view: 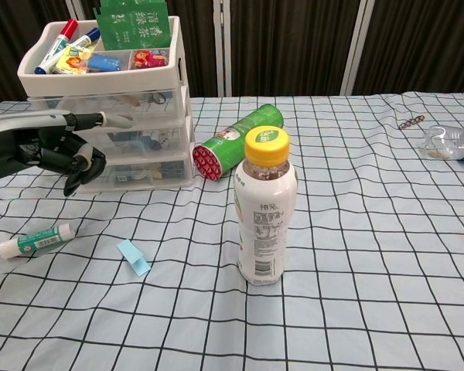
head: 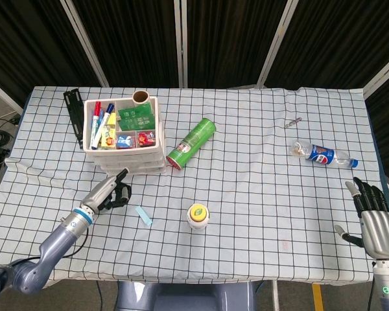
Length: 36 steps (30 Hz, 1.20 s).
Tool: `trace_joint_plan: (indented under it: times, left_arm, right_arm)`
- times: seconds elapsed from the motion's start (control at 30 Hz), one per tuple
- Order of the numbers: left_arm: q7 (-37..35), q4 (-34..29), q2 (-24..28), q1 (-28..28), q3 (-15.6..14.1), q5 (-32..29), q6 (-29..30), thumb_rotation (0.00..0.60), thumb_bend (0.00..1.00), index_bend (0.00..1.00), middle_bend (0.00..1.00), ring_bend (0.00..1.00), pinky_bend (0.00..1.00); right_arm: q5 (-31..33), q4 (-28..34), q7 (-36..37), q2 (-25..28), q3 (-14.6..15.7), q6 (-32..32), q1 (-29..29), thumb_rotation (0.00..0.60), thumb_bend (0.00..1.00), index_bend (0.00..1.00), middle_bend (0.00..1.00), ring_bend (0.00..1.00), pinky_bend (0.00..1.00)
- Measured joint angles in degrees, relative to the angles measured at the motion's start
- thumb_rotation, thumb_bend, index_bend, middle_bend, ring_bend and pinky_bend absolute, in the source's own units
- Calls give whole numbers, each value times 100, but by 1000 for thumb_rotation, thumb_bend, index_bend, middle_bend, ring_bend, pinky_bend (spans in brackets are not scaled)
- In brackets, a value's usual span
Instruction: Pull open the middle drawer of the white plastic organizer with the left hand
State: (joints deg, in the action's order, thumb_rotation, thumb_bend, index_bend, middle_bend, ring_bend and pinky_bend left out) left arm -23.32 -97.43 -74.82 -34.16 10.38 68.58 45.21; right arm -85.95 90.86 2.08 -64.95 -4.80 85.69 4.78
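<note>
From the head view, the white plastic organizer is standing at the desk's far left, and the left hand is hovering just in front of it. The right hand is hovering released, fingers spread.

From the chest view, the left hand is pointing one finger at the middle drawer, the others curled, grasping nothing; contact is unclear.

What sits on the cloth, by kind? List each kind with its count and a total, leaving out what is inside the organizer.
Bottles: 2 (yellow-capped bottle, Pepsi bottle)
Green canister: 1
White plastic organizer: 1
Paste tube: 1
Pale blue slip: 1
Black rack: 1
Small metal piece: 1
Total: 8
</note>
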Motion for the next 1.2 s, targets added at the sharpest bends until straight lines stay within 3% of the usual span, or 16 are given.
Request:
trace_joint_plan:
  times: [0.3,0.5,0.83,1.2]
  left_arm:
    - [-468,185,-101,90,-51,39,-31,600,881,0,701,704,645]
    - [-1240,340,-276,160,-5,164,-61,600,881,0,704,704,658]
    - [-2339,868,-513,192,41,862,89,600,881,0,705,704,658]
    - [-2547,1112,-676,70,26,972,163,600,882,0,705,704,658]
  right_arm:
    - [-11,8,-34,-16,13,-7,3,600,82,0,0,0,0]
    - [-6,5,-28,-12,14,-16,5,600,83,0,0,0,0]
    - [0,-10,-7,-15,6,-17,9,600,83,0,0,0,0]
    - [7,-12,1,-18,3,-17,9,600,83,0,0,0,0]
